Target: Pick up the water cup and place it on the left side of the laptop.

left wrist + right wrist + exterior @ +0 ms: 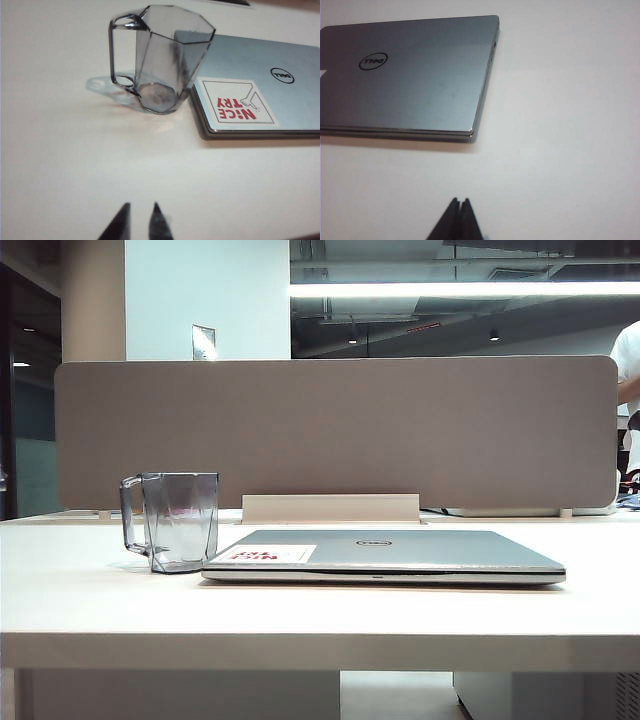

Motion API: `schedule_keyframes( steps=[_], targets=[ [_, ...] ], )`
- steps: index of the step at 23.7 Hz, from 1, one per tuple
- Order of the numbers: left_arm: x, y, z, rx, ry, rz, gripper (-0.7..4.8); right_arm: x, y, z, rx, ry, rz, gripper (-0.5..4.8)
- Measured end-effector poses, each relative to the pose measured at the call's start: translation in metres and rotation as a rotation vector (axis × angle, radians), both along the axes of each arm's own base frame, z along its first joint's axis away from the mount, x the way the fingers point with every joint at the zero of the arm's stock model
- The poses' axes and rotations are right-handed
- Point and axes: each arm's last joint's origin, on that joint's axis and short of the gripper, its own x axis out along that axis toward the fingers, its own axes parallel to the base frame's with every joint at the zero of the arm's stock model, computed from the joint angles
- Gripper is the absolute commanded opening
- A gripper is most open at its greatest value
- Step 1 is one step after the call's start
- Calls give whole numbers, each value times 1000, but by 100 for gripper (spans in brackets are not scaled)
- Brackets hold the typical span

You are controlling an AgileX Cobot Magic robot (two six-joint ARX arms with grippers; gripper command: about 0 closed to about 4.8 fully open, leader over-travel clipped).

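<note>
Left gripper (141, 220), jaws slightly parted and empty, hangs above bare table (60, 165). Right gripper (460, 202), jaws pressed together, holds nothing. Water cup (178, 520) stands upright at the closed laptop's (400, 552) nine o'clock, just beside it.

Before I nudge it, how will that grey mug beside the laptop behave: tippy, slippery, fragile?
The water cup looks rigid and probably breakable, being clear and faceted. Its thick base suggests it resists tipping, though a high push might topple it. The smooth walls may slip in a claw; the handle likely grips better.
</note>
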Motion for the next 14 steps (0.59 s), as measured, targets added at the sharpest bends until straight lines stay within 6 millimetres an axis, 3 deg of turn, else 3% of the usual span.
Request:
schedule_keyframes(
  steps=[6, 7, 14],
  targets=[
    [-11, 3, -6, 4, 13, 0, 42, -6, -2, -19, -23, 61, 6, -5],
    [-13, 4, -8, 5, 15, 0, 14, -6, -3, -21, -24, 65, 6, -5],
    [-25, 7, -12, -7, -22, 0, 15, -7, -3, -23, -28, 81, 12, -5]
  ],
)
